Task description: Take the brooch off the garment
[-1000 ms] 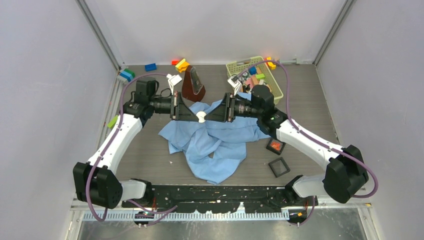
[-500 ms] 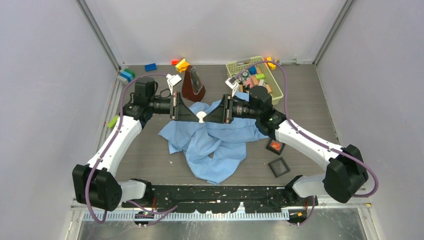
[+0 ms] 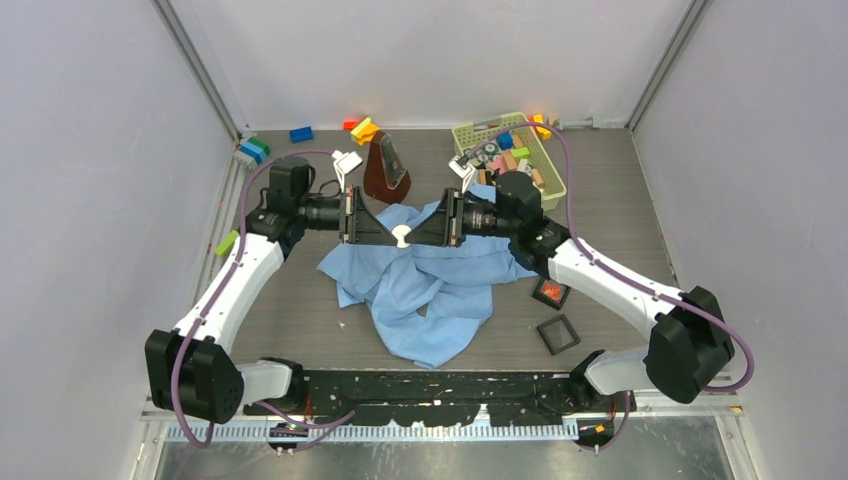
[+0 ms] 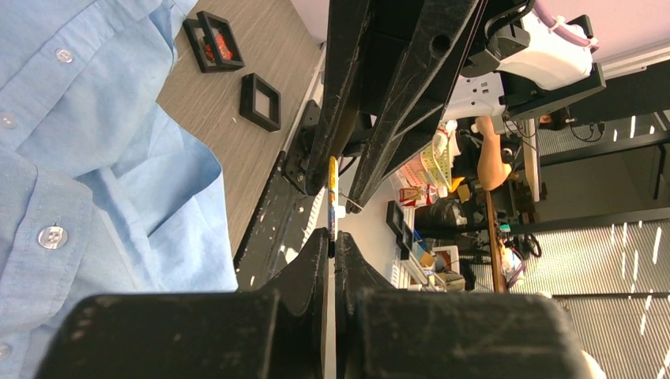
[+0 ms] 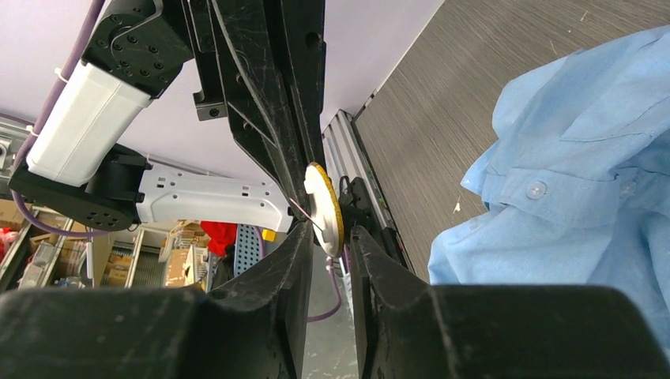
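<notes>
Overhead, holding small round yellow-rimmed white brooch (image 3: 401, 234) above crumpled light-blue cloth shirt (image 3: 440, 290); from left wrist, clamped edge-on in left claw (image 4: 333, 235); from right wrist, between right claw's part-open fingers, seemingly freed, needing carrying clear.

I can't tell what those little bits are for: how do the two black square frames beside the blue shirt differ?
The red-filled frame has an orange-red centre; the hollow frame is open, the table showing through it. The red-filled frame lies closer to the shirt; the hollow frame sits nearer the arms' bases. Both are small, black, square and lie flat.
</notes>
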`<state>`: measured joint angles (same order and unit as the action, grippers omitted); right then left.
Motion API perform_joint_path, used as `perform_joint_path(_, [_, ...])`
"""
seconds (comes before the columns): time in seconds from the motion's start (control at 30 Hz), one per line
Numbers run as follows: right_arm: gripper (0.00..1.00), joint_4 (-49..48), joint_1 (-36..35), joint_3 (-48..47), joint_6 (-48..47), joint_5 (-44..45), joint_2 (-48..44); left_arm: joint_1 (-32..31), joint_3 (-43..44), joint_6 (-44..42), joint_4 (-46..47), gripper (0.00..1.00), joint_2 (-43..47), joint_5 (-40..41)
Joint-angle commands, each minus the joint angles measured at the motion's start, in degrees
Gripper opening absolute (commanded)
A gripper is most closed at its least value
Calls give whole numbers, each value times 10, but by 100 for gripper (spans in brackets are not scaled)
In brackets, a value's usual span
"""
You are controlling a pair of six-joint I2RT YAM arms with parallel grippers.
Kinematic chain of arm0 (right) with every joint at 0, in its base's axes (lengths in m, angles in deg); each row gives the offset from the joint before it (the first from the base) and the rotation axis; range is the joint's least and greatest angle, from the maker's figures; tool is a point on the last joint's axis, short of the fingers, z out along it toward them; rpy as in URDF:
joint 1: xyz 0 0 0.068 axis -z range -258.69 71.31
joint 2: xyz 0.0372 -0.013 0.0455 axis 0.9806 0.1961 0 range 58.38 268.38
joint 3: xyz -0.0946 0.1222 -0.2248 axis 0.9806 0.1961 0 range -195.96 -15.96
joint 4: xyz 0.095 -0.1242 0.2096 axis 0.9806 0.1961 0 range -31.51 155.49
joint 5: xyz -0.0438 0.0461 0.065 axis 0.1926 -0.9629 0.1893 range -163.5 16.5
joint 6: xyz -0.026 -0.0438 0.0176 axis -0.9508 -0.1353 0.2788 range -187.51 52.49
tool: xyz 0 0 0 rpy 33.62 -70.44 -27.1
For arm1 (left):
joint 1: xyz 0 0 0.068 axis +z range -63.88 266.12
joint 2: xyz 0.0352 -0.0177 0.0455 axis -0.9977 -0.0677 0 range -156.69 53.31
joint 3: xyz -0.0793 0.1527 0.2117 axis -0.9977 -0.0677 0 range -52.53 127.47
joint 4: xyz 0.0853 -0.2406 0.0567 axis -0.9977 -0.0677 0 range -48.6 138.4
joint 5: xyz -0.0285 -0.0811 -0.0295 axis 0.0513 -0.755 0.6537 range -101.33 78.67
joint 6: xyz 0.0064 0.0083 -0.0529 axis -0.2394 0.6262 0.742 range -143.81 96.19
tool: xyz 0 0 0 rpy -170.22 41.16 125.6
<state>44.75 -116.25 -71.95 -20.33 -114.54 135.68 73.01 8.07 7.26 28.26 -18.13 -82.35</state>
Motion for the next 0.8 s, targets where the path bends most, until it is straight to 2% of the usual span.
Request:
perform_joint_path(0.0, [30,-23,-7,-31,0,-4,10,-1,6,0,19,0,15,-26])
perform_joint_path(0.33, [29,36,-16,-58,-23,9,33,-5,8,-3,19,0,13,-26])
perform_joint_path(0.77, [25,40,-16,-54,-4,38,47,-12,5,-15,19,0,23,-27])
